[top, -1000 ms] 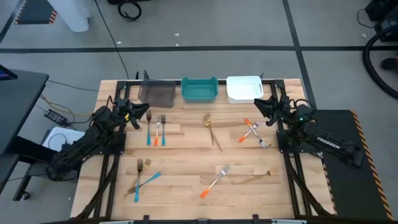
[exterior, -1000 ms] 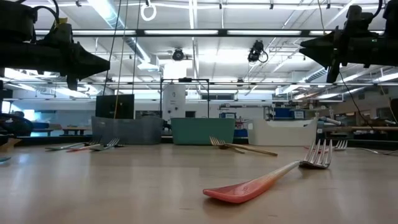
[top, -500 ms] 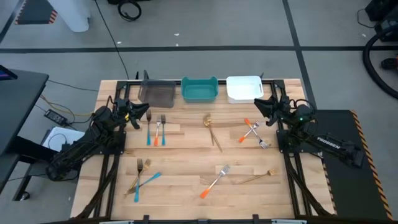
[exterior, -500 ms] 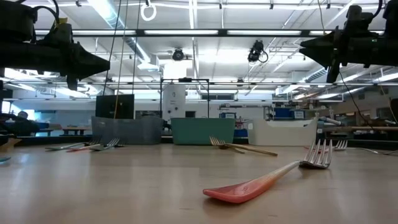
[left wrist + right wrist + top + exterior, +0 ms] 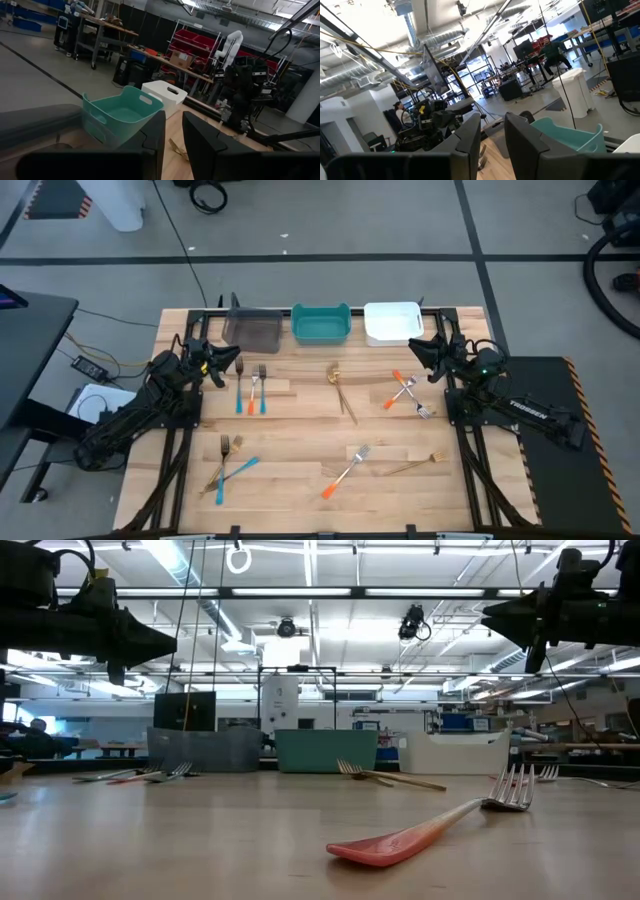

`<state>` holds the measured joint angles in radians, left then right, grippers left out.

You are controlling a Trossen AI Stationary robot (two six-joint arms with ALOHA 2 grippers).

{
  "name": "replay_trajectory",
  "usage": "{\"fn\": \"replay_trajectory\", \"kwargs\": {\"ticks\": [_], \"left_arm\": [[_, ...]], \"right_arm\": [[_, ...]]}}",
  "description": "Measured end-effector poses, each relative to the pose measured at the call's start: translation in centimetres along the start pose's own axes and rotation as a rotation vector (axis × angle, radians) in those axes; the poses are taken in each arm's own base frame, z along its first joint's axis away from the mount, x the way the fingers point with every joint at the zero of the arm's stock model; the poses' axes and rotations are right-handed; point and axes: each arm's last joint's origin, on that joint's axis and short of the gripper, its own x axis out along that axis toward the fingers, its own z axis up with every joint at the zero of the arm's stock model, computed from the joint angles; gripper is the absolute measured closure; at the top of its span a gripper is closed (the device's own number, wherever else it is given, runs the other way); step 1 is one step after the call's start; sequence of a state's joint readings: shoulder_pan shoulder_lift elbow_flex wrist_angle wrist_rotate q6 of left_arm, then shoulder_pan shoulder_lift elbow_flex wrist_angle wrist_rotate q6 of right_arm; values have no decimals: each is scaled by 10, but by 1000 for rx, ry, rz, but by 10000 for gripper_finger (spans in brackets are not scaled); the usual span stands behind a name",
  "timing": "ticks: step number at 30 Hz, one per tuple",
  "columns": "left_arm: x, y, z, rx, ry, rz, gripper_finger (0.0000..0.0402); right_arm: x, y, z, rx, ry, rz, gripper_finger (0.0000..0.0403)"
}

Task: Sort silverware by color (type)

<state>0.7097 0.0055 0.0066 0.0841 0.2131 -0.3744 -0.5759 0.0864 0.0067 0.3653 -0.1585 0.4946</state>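
Observation:
Silverware lies scattered flat on the wooden table. Two blue forks (image 5: pixel 240 393) and an orange-handled fork (image 5: pixel 259 390) lie just below my left gripper (image 5: pixel 236 364). A gold utensil (image 5: pixel 342 392) lies mid-table. Two crossed orange-handled forks (image 5: pixel 405 392) lie beside my right gripper (image 5: pixel 413 348). Near the front lie an orange-handled fork (image 5: pixel 345 472) (image 5: pixel 430 830), a gold fork (image 5: pixel 415 466), and a crossed blue fork (image 5: pixel 232 473) and gold fork (image 5: pixel 221 460). Both grippers hover above the table, empty. Their fingers stand nearly together in the left wrist view (image 5: pixel 173 135) and the right wrist view (image 5: pixel 493 132).
Three bins stand in a row along the far edge: grey (image 5: pixel 250 330), teal (image 5: pixel 321 323) and white (image 5: pixel 393 321). Bare wood lies between the groups of utensils. A black stand (image 5: pixel 540 415) borders the table's right side. The room lies beyond, with a seated person far off (image 5: pixel 555 52).

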Motion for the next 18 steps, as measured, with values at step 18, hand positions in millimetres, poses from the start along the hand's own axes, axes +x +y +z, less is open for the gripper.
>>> {"fn": "replay_trajectory", "kwargs": {"ticks": [18], "left_arm": [[0,0,4,8,-46,23,328]], "right_arm": [[0,0,0,0,1,0,307]]}}
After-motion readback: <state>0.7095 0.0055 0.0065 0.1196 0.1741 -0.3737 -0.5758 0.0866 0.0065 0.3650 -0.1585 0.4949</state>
